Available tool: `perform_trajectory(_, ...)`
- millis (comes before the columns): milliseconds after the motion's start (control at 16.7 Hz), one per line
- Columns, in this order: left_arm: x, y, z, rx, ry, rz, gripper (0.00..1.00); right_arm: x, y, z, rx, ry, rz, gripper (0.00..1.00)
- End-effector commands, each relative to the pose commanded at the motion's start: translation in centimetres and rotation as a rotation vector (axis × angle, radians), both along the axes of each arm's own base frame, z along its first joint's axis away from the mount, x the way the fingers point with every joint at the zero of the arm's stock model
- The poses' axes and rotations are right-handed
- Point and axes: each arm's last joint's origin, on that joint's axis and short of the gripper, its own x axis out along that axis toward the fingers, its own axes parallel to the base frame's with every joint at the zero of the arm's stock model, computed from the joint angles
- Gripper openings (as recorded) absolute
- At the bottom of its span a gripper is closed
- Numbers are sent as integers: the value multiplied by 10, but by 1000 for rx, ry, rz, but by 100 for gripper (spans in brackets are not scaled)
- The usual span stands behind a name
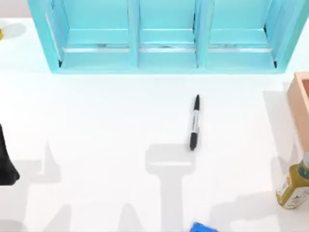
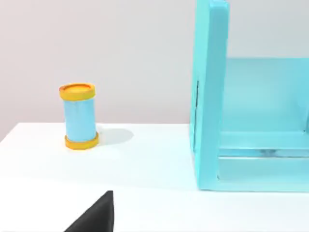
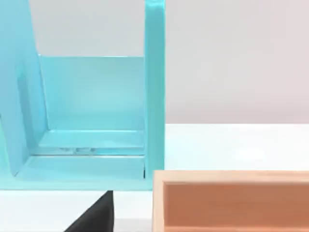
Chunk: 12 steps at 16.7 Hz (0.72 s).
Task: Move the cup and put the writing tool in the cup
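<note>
The writing tool, a slim black marker with a pale label band, lies flat near the middle of the table, running front to back with its cap toward the front. The cup is at the back left. A dark part of my left arm juts in at the table's left edge, far from the marker. A black wedge of my left gripper edges into the left wrist view, and a like wedge of my right gripper into the right wrist view. Neither holds anything that I can see.
A cyan three-bay shelf spans the back. A wooden box stands at the right edge, with a yellow-green bottle in front of it. A small blue object lies at the front edge. The blue cup with yellow rims stands at the back left.
</note>
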Motion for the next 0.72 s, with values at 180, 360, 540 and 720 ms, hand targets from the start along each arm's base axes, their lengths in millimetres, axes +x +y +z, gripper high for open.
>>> perform_trajectory(180,0,0,0,0,0,0,100,0,0,2,-3,9,-4,100)
perform_trajectory(360,0,0,0,0,0,0,100,1,-3,18,-26,93,-34,100)
perform_trajectory(540,0,0,0,0,0,0,100,8,-9,50,-62,250,-72,100)
perform_trajectory(720,0,0,0,0,0,0,100,32,-18,83,-90,495,-103,100)
